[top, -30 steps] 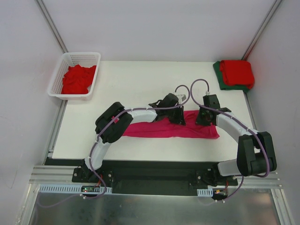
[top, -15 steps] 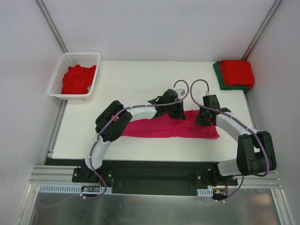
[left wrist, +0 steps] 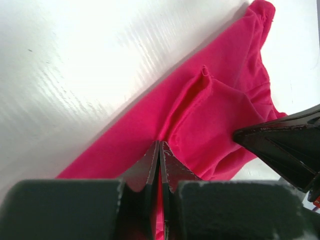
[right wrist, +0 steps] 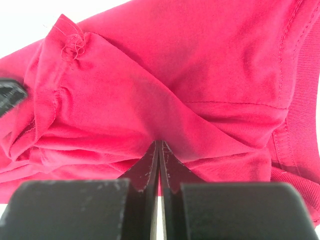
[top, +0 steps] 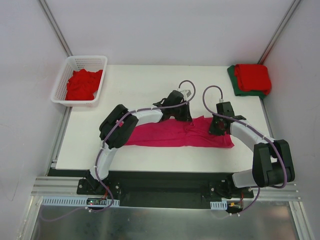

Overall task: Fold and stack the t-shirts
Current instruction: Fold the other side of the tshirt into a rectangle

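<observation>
- White plastic lattice basket [top: 86, 59] stands at the far left corner of the table [top: 140, 85]. It holds a crumpled red t-shirt heap [top: 81, 84].
- At the far right corner a folded red t-shirt [top: 253, 76] lies on a dark green t-shirt [top: 233, 76], which shows only along its left and near edges.
- The magenta t-shirt [top: 160, 136] lies in a long band across the near middle of the table.
- From above, the left gripper [top: 183, 116] sits on the band's far edge and the right gripper [top: 219, 127] on its right part. How the fingers stand cannot be told from there.
- The wrist views settle it. The left gripper [left wrist: 160, 152] has its fingers pressed together on a raised fold of magenta cloth, and the right gripper [right wrist: 159, 150] is clamped the same way.
- Only the right wrist view shows the stitched seams.
</observation>
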`<state>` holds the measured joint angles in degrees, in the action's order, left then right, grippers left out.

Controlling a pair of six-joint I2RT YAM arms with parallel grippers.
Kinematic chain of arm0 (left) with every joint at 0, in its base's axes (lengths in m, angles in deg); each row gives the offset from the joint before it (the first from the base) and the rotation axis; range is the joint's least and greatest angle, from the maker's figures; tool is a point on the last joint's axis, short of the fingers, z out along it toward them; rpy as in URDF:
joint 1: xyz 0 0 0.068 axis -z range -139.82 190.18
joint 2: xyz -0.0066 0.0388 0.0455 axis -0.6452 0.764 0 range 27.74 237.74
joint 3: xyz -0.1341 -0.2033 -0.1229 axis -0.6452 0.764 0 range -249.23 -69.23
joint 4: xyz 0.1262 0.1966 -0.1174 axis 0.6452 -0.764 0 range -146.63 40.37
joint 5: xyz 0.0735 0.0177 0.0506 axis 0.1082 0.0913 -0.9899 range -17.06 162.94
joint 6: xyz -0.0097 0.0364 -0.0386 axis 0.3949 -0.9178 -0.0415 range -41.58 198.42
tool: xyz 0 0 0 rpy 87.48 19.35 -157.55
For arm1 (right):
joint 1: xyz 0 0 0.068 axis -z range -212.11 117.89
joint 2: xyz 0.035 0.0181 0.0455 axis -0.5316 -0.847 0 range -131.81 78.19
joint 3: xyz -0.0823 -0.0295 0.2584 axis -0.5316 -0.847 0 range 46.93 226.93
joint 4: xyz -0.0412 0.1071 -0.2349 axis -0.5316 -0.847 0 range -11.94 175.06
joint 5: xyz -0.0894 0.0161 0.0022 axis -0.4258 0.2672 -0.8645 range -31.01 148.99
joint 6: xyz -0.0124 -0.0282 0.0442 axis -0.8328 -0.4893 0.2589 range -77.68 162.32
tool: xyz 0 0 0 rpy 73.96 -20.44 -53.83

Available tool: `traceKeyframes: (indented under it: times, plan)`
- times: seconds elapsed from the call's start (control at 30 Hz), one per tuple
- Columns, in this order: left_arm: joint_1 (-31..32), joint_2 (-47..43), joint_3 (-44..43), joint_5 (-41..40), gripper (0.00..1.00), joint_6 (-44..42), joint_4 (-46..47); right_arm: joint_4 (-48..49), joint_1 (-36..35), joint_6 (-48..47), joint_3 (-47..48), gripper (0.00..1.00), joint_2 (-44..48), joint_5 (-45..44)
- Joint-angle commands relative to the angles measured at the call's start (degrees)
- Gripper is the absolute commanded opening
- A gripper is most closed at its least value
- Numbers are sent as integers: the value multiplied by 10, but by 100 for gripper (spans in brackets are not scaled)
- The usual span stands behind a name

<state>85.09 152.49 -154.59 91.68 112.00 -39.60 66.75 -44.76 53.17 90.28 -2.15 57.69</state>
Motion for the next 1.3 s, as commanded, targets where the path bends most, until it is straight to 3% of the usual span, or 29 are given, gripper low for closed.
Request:
traceKeyframes:
  times: [0.0, 0.23, 0.47, 0.73, 1.27]
  plan:
    - [-17, -6, -9, -13, 0, -30, -7, -1, -2, -5, 0, 2, 1, -9]
    - [-25, -52, 3, -5, 0, -61, -25, -2, -3, -5, 0, 1, 4, -8]
    - [20, -75, 56, -19, 0, -63, -24, -2, -4, -2, -1, 2, 4, -7]
    - [63, -66, 52, -27, 0, -49, -20, -3, -3, -2, 0, 1, 5, -5]
    - [46, -103, 34, -65, 0, -108, -49, -4, -3, -3, 1, 1, 2, -2]
